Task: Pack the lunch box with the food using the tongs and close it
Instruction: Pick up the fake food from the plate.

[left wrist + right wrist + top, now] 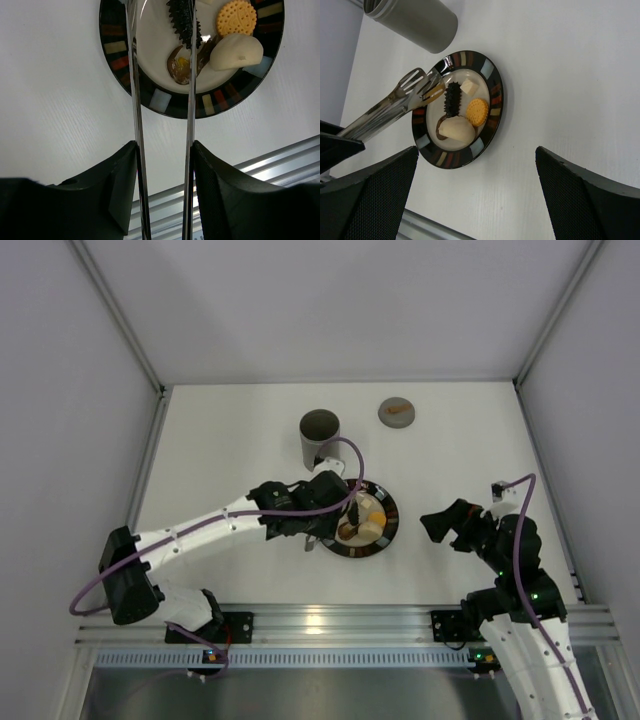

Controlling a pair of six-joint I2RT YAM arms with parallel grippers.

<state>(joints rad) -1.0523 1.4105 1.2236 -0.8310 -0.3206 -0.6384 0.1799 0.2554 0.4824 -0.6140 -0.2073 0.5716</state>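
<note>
The left end effector (164, 150) is clamping slim silver tongs (395, 102) over the plate (492, 90) rim; the right end effector (476, 155) is gaping over open worktop (560, 75).

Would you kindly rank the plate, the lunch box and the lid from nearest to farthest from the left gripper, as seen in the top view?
1. Plate, right beside the left gripper.
2. Lunch box, just behind it.
3. Lid, at the back, to the right.
</note>
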